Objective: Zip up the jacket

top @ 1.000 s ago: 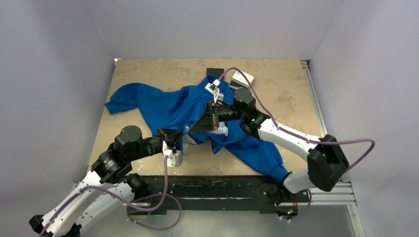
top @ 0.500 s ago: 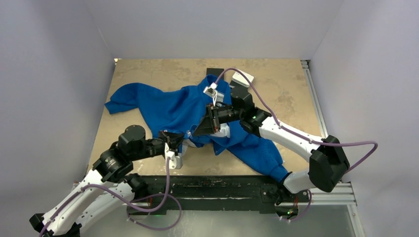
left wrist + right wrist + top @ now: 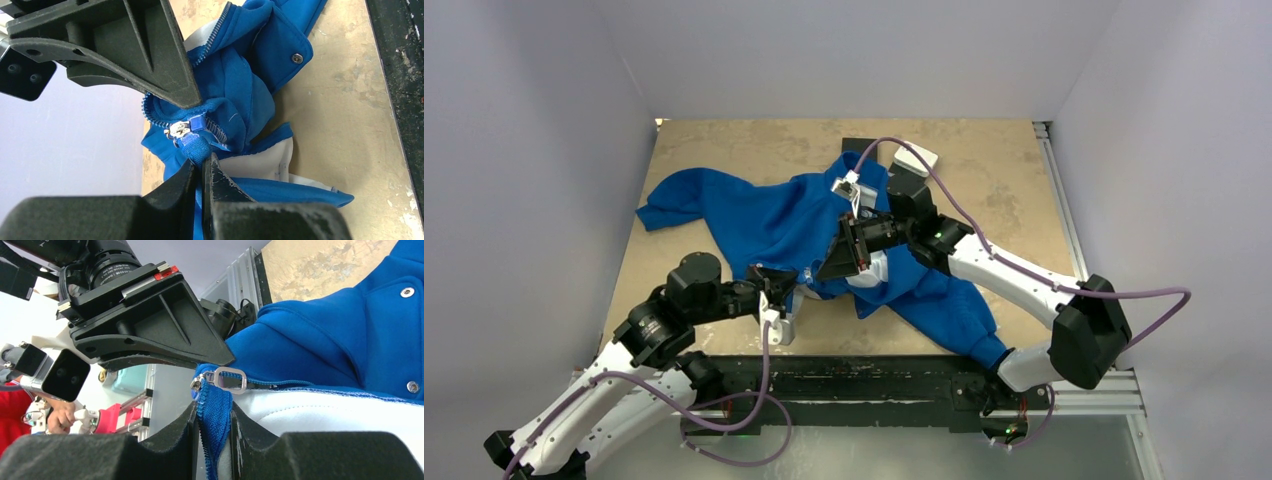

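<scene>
jacket (image 3: pixel 764 215) | royal blue; crumpled; sleeves spread left and right | front open; white lining showing

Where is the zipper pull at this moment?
In the right wrist view, the zipper pull sits mid-frame on the edge of the jacket, just above the right gripper.

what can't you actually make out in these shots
Top view: how far the large royal-blue fabric jacket is zipped; both arms cover its front, and the zipper is too small.
Right wrist view: whether the right gripper's jaws pinch the blue zipper tape or only flank it.
Left wrist view: zipper teeth above the silver slider vanish behind the right gripper's black finger; the left gripper, shut on jacket fabric, hides what lies below.
</scene>
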You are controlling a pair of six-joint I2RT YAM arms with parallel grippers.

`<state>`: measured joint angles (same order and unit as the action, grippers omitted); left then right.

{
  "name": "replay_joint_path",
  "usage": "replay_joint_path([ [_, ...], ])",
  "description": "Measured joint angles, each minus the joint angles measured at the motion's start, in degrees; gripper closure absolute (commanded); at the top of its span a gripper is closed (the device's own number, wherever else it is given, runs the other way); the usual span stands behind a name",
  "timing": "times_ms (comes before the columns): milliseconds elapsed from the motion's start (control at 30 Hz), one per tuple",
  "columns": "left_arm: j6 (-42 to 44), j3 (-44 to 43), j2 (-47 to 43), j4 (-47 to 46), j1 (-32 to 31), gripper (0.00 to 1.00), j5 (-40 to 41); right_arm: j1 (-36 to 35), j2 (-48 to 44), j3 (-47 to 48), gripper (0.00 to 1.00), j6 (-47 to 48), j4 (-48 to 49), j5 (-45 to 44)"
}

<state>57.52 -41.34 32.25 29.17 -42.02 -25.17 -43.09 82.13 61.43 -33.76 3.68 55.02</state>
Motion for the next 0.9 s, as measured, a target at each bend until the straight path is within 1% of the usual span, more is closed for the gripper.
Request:
replay_joint_path([
  [100, 0.83, 0.0, 0.0, 0.37, -0.02, 1.0, 0.0, -0.02, 0.0, 0.46, 0.73, 0.28, -0.31, 0.57],
  [133, 1.2, 0.0, 0.0, 0.48, -0.02, 1.0, -0.02, -0.02, 0.0, 0.61, 0.76, 0.37, -0.33, 0.83],
  [167, 1.66, 0.0, -0.02, 0.55, -0.02, 1.0, -0.02, -0.02, 0.0, 0.83, 0.8, 0.46, -0.33, 1.29],
  [267, 2.38, 0.0, -0.02, 0.59, -0.04, 1.0, -0.07, -0.02, 0.0, 0.96, 1.0, 0.9, -0.63, 1.6],
  [300, 2.73, 0.0, -0.02, 0.59, -0.04, 0.88, -0.07, -0.02, 0.0, 0.98, 1.0, 1.03, -0.94, 1.73],
  [333, 3.04, 0.0, -0.04, 0.61, -0.04, 0.73, -0.07, -0.02, 0.0, 0.98, 1.0, 1.11, -1.22, 1.75],
  [367, 3.15, 0.0, -0.09, 0.59, -0.04, 0.65, -0.04, -0.04, 0.0, 0.98, 1.0, 1.07, -1.44, 1.7],
  [433, 3.02, 0.33, -0.44, -0.26, -0.07, 0.61, 0.15, -0.02, -0.02, 0.94, 1.0, 0.37, -1.18, 1.64],
  [500, 1.88, 1.03, -1.09, -1.7, -0.07, 0.54, 0.81, -0.02, -0.04, 0.55, 1.0, -0.92, 0.44, 1.46],
  [600, -0.76, 1.7, -1.68, -3.54, -0.07, 0.52, 2.34, -0.04, -0.15, -0.83, 1.0, -3.41, 3.5, 1.44],
  [700, -4.24, 1.75, -1.86, -4.81, -0.07, 0.55, 3.87, -0.04, -0.15, -2.54, 1.0, -6.36, 6.95, 1.46],
  [900, -10.62, 1.7, -2.27, -5.95, -0.07, 0.55, 5.92, -0.04, -0.15, -3.8, 1.0, -11.78, 12.79, 0.48],
])
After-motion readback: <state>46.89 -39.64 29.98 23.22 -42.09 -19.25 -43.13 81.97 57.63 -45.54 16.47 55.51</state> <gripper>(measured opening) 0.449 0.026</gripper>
